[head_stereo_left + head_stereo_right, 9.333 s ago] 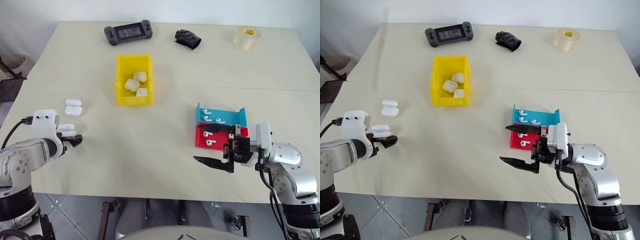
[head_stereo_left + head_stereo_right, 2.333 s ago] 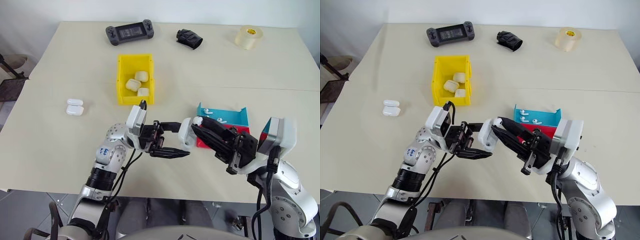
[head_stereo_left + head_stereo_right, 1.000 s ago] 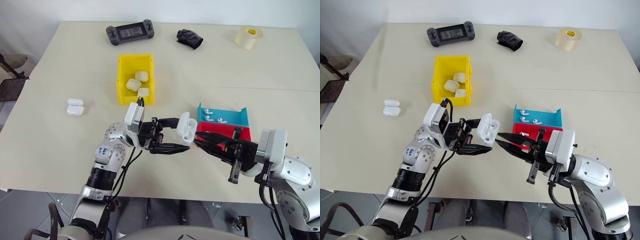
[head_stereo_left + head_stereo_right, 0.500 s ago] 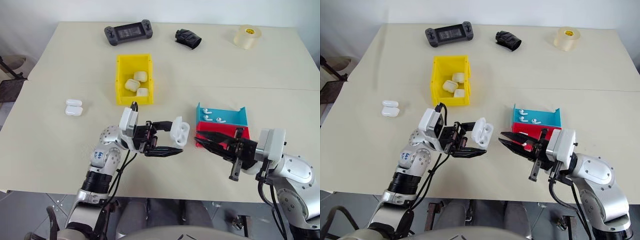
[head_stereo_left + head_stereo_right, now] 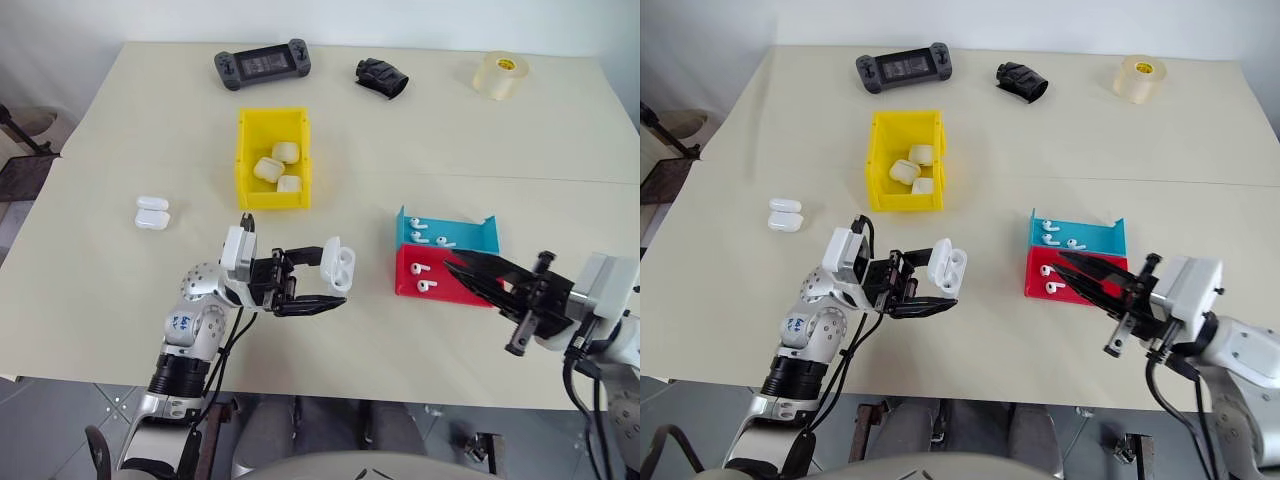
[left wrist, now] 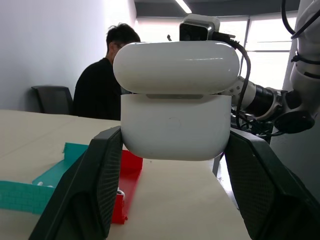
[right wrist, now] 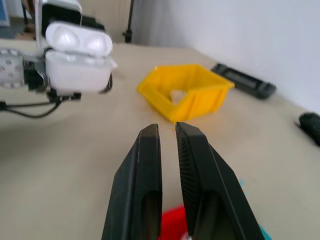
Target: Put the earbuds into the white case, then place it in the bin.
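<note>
Here, glossy rounded white case [image 5: 338,269], black left pincer [image 5: 335,287]

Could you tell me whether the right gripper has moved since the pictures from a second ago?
Yes. The right gripper has drawn back toward the robot's right: its fingertips reached past the red tray's near-left corner a second ago and now lie over the tray's right part.

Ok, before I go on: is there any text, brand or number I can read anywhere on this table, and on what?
No text can be read.
Tape roll: yellow label on its top, too small to read.
Handheld console: screen shows blurred shapes, nothing legible.
White case: plain, no print on the side in view.
Yellow bin, trays: no markings.
</note>
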{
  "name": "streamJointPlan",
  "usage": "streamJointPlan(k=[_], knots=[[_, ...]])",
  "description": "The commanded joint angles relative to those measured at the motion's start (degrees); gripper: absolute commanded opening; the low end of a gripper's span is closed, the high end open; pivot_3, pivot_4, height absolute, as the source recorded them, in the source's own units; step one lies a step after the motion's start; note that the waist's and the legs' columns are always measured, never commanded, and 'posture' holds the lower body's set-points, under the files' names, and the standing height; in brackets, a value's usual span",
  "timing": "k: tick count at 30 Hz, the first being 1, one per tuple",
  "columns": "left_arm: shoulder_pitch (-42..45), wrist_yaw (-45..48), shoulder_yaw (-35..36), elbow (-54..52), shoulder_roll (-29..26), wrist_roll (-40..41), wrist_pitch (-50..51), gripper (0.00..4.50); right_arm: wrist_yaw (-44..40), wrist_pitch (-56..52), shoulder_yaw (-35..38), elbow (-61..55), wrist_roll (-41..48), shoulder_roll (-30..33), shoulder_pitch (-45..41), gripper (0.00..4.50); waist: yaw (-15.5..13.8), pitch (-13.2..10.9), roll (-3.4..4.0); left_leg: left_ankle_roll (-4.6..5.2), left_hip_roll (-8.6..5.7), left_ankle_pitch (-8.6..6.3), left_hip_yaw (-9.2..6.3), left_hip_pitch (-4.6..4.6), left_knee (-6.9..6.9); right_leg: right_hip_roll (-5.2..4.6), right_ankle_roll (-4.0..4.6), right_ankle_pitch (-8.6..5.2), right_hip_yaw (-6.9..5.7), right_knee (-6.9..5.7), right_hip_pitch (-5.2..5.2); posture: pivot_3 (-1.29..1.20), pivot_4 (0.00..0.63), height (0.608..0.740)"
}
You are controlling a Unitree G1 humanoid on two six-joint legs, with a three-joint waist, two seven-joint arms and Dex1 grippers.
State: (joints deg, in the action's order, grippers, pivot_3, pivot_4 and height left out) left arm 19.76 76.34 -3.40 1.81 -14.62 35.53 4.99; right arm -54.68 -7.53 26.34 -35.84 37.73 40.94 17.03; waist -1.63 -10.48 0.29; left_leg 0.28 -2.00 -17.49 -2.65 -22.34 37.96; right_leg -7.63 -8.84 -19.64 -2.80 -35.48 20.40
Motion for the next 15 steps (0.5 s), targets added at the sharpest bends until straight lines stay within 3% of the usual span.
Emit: streamJointPlan(k=[1,5,6,9,13,15], knots=[[-0.31,0.14,0.14,-2.93,-0.22,0.34,-1.2,2.74,-3.41,0.2,7.35,1.77,1.65,1.79,3.58,0.54,0.07,0.0,-0.01,0.0,0.0,0.0,0.0,0.01,0.0,0.02,0.0,0.0,-0.01,0.02,-0.03,0.0,0.15,0.74],[-0.26,0.13,-0.16,-2.81,-0.04,0.11,-1.46,2.74,-5.4,-4.07,10.59,4.4,3.54,4.55,5.9,0.54,0.3,0.0,0.01,0.01,0.05,0.0,0.09,0.12,0.0,0.04,0.0,0.0,0.03,0.1,-0.06,0.0,0.15,0.74],[-0.14,0.07,-0.2,-2.71,0.11,0.05,-1.6,2.74,-5.85,-7.4,10.85,4.16,5.19,6.12,7.01,0.72,0.25,0.0,0.01,0.01,0.1,0.0,0.1,0.14,-0.01,0.04,0.0,0.0,0.04,0.16,-0.05,0.0,0.15,0.74],[-0.08,-0.19,-0.35,-2.8,0.38,-0.1,-1.98,2.74,-6.57,-8.99,9.36,3.75,4.36,8.48,6.35,1.5,0.21,0.0,0.0,0.01,0.13,0.0,0.09,0.12,-0.02,0.05,0.01,0.0,0.04,0.29,-0.08,0.0,0.15,0.74],[-0.58,-1.07,-0.6,-3.46,0.61,-0.48,-2.24,2.74,-7.78,-9.88,6.57,3.57,2.02,11.65,3.78,2.86,0.12,0.0,0.0,0.01,0.13,0.0,0.07,0.11,-0.01,0.05,0.01,0.0,0.02,0.41,-0.13,0.0,0.15,0.74],[-1.1,-1.17,-0.49,-3.8,0.24,-0.45,-2.36,2.74,-7.43,-14.02,3.68,2.87,0.36,16.46,1.65,3.55,0.12,0.0,0.01,0.01,0.12,0.0,0.07,0.11,-0.01,0.04,0.01,0.0,0.02,0.42,-0.13,0.0,0.15,0.74]])
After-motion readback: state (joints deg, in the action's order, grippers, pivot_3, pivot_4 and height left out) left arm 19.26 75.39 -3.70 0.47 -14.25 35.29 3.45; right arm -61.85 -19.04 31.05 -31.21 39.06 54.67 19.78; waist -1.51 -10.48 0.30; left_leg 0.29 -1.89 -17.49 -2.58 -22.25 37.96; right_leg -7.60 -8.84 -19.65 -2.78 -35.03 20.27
